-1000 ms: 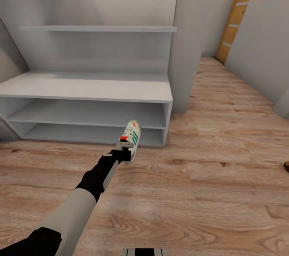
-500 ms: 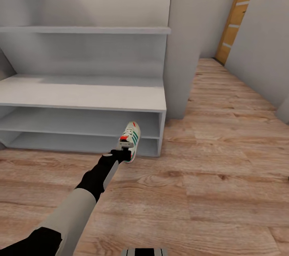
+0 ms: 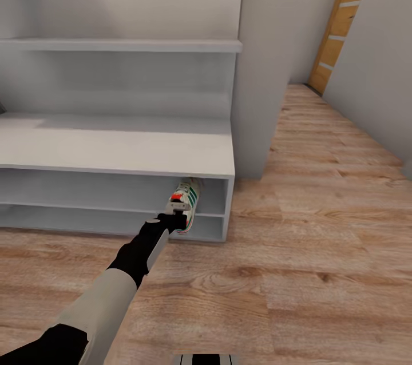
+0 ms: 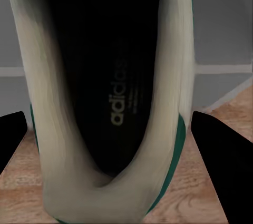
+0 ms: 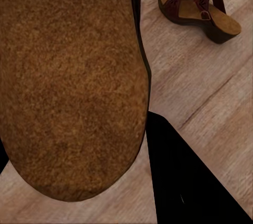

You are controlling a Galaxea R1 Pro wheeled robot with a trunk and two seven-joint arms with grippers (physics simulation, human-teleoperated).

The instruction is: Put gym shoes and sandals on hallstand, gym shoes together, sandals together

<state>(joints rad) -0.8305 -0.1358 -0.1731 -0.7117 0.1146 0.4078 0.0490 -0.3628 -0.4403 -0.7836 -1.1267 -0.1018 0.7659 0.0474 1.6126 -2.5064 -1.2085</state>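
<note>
A white gym shoe (image 3: 185, 206) with green stripes and a red-orange heel patch hangs off the floor in my left gripper (image 3: 171, 218), which is shut on its heel end. Its toe reaches into the opening of the hallstand (image 3: 114, 150) between the bench top and the shelf below, near the right end. The left wrist view looks into the gym shoe (image 4: 113, 103), with dark fingers (image 4: 216, 145) on both sides. My right gripper (image 5: 74, 129) is shut on a sandal with a tan insole (image 5: 68, 76). The second sandal (image 5: 200, 9) lies on the corridor floor (image 5: 211, 103).
A grey wall column (image 3: 260, 67) stands right of the hallstand, and a wooden door (image 3: 340, 22) is at the far right. An upper shelf (image 3: 120, 44) runs above the bench top. Plank floor (image 3: 320, 250) stretches to the right.
The whole view has shifted as the robot came closer to the hallstand. The held gym shoe has gone from in front of the rack to toe-first into its shelf opening.
</note>
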